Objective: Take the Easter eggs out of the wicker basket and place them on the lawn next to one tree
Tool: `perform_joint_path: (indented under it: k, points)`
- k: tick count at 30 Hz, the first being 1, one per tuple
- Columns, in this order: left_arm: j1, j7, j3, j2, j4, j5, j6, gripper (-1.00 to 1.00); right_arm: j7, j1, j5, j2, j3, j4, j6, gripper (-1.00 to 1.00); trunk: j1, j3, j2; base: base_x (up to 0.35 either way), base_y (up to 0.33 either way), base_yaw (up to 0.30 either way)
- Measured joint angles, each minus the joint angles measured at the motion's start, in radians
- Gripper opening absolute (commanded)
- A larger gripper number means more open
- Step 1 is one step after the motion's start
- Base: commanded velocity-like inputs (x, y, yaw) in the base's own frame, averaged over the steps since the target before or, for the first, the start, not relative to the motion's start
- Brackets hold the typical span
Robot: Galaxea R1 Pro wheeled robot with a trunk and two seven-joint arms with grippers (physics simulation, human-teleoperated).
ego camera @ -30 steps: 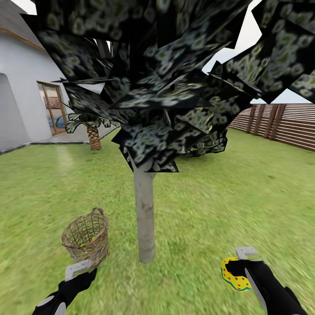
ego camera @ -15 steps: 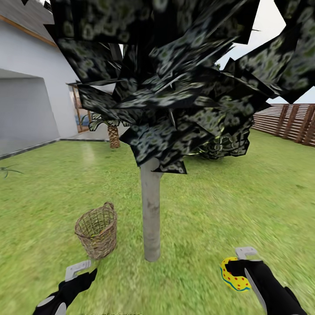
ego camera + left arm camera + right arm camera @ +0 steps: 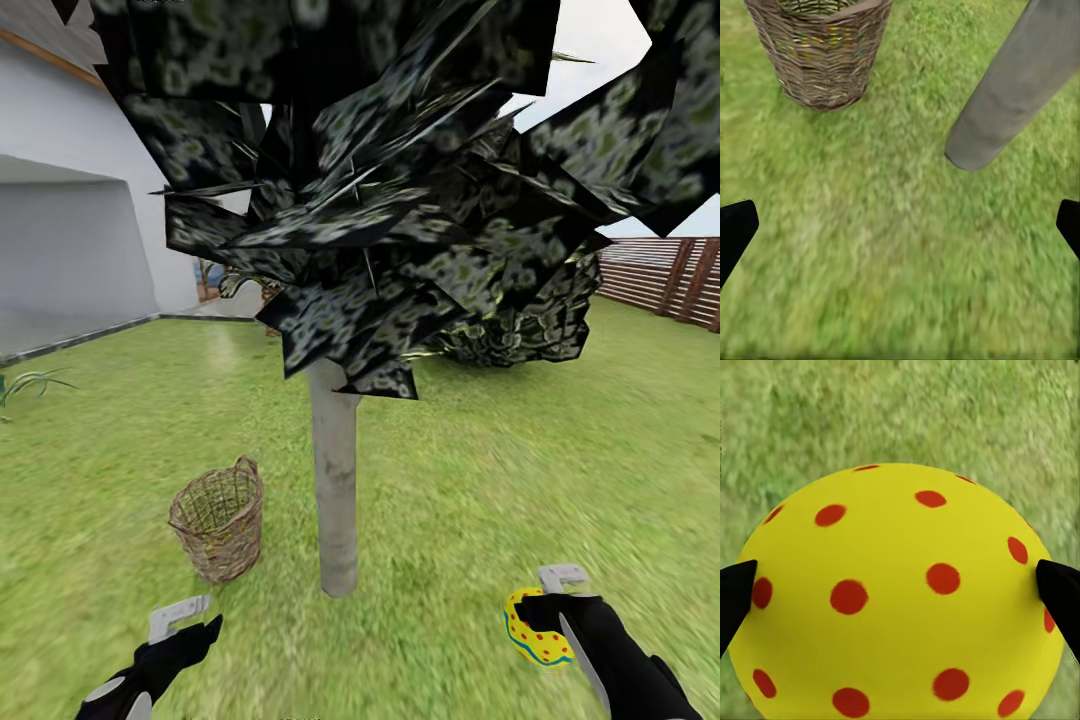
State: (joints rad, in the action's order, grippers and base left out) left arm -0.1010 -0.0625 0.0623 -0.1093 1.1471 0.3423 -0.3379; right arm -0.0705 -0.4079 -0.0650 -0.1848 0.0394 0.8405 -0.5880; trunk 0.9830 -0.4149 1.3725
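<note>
Yellow red-dotted egg [image 3: 900, 592] clamped in right pincer [image 3: 545, 612]; left pincer [image 3: 900, 225] apart, woven wicker basket [image 3: 218, 518] beside smooth trunk [image 3: 335, 480]

Basket [image 3: 821, 49] contents — blurred, unidentifiable

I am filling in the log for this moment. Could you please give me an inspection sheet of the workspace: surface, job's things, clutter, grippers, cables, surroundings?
Surface: lawn, green grass.
Job's things: wicker basket upright on the grass beside the tree trunk, coloured bits visible through its weave; one Easter egg, yellow with red dots.
Clutter: nothing seen.
Grippers: right gripper shut on the egg; left gripper open, holding nothing.
Cables: nothing seen.
Surroundings: white house, wooden fence.
</note>
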Motion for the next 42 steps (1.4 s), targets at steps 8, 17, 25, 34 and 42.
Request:
perform_joint_path:
  k: [8, 17, 25, 34, 42]
  points:
    - [0.000, 0.000, 0.000, 0.000, 0.000, 0.000, 0.000, 1.00, 0.000, 0.000, 0.000, 0.001, 0.000, 0.000, -0.001, -1.00, 0.000, 0.000, 0.000, 0.000, -0.294, 0.286]
    - [0.000, 0.000, 0.000, -0.001, 0.000, 0.002, 0.000, 1.00, 0.000, 0.000, 0.000, 0.001, 0.000, 0.000, -0.001, -1.00, 0.000, 0.000, 0.000, 0.000, -0.294, 0.287]
    - [0.000, 0.001, 0.001, -0.002, -0.001, 0.004, 0.002, 1.00, 0.000, 0.000, 0.000, -0.001, 0.000, 0.000, -0.001, -1.00, 0.000, 0.000, 0.000, -0.008, -0.075, 0.062]
    - [-0.001, 0.001, 0.009, -0.005, -0.001, 0.024, -0.029, 1.00, 0.001, 0.000, 0.000, -0.001, 0.000, -0.003, -0.001, -1.00, 0.034, -0.028, 0.063, 0.000, 0.000, 0.000]
    - [-0.001, 0.001, 0.009, -0.007, 0.000, 0.024, -0.049, 1.00, 0.001, 0.000, 0.001, 0.000, 0.000, -0.010, -0.001, -1.00, 0.065, -0.053, 0.119, 0.000, 0.000, 0.000]
